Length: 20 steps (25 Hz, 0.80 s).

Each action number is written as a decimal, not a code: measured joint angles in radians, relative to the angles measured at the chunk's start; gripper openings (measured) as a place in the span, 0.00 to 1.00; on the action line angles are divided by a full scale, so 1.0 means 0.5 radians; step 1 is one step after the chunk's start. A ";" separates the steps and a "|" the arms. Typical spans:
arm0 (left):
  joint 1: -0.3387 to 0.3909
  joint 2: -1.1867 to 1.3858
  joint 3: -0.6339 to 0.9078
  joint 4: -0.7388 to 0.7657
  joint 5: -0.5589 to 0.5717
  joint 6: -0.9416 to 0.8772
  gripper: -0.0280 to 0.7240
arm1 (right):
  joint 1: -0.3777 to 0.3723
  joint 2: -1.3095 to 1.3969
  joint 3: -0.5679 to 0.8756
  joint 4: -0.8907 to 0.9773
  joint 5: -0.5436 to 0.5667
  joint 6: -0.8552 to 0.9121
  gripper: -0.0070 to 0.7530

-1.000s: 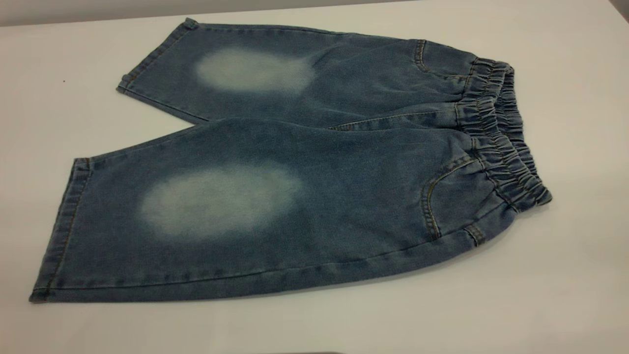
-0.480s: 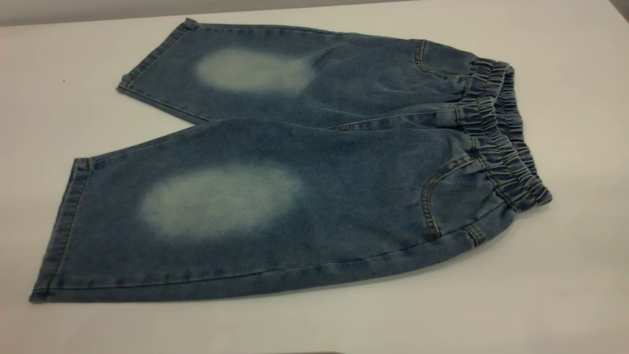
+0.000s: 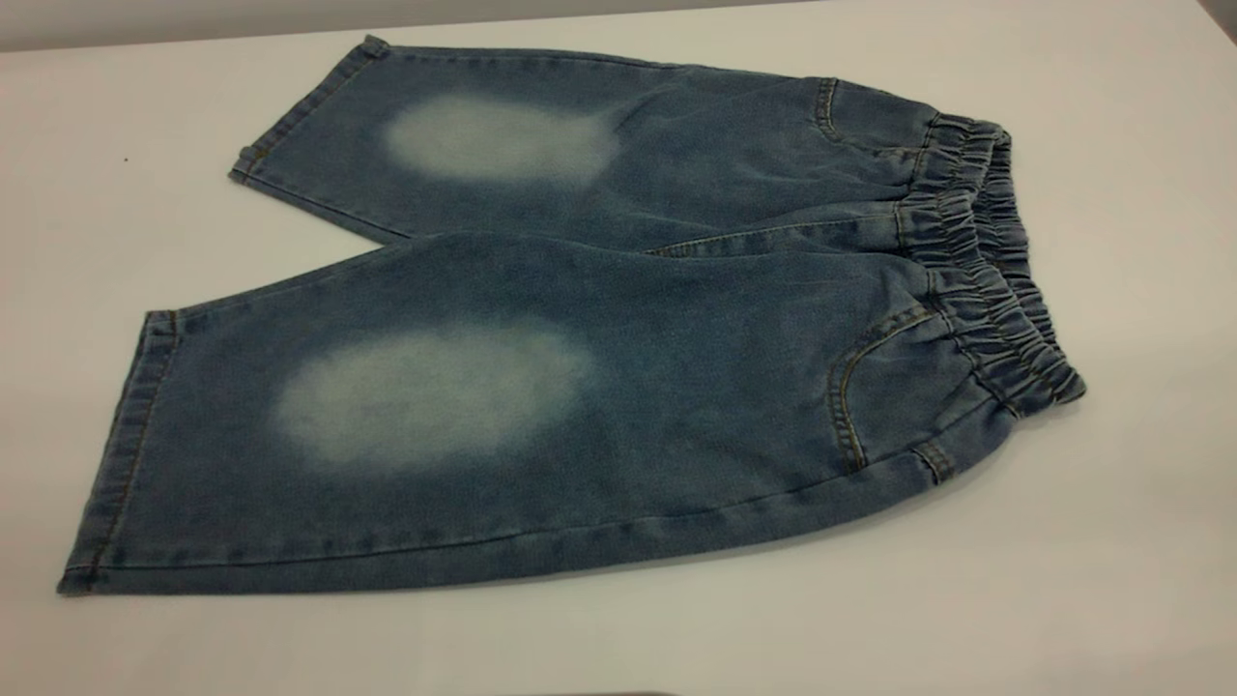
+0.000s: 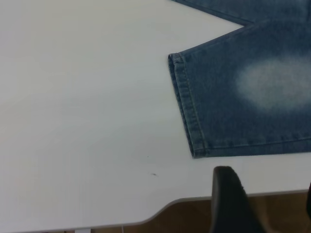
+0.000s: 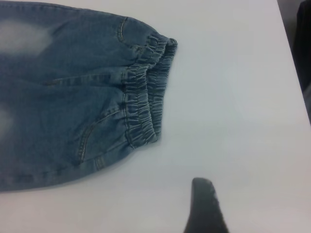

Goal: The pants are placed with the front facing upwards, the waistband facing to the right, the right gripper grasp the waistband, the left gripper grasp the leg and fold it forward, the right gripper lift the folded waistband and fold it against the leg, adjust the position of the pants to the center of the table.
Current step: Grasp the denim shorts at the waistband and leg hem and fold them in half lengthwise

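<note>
The pants [image 3: 580, 319] lie flat on the table [image 3: 1111, 580], front up, with pale faded patches on both thighs. Their ruched waistband [image 3: 986, 261] points right and the two legs spread to the left. Neither gripper shows in the exterior view. In the left wrist view my left gripper [image 4: 267, 183] hovers over the table's near edge, open and empty, short of the near leg's hem [image 4: 187, 111]. In the right wrist view my right gripper [image 5: 260, 194] is open, showing one finger [image 5: 204, 204] over bare table, apart from the waistband [image 5: 146, 92].
The table's rounded corner [image 4: 160, 213] and a brown floor below it show in the left wrist view. A dark object [image 5: 303, 43] stands beyond the table's edge in the right wrist view. Bare white surface surrounds the pants.
</note>
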 joint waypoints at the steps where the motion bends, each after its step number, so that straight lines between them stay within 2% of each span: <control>1: 0.000 0.000 0.000 0.000 0.000 0.000 0.48 | 0.000 0.000 0.000 0.004 0.000 0.000 0.55; 12: 0.000 0.000 0.000 -0.077 0.000 0.000 0.48 | 0.000 0.030 -0.006 0.046 -0.004 0.002 0.55; 17: 0.000 0.086 0.000 -0.167 -0.008 0.000 0.48 | 0.000 0.311 -0.017 0.206 -0.054 -0.011 0.55; 20: 0.000 0.290 -0.037 -0.198 -0.100 0.014 0.48 | 0.000 0.576 -0.017 0.344 -0.124 -0.118 0.55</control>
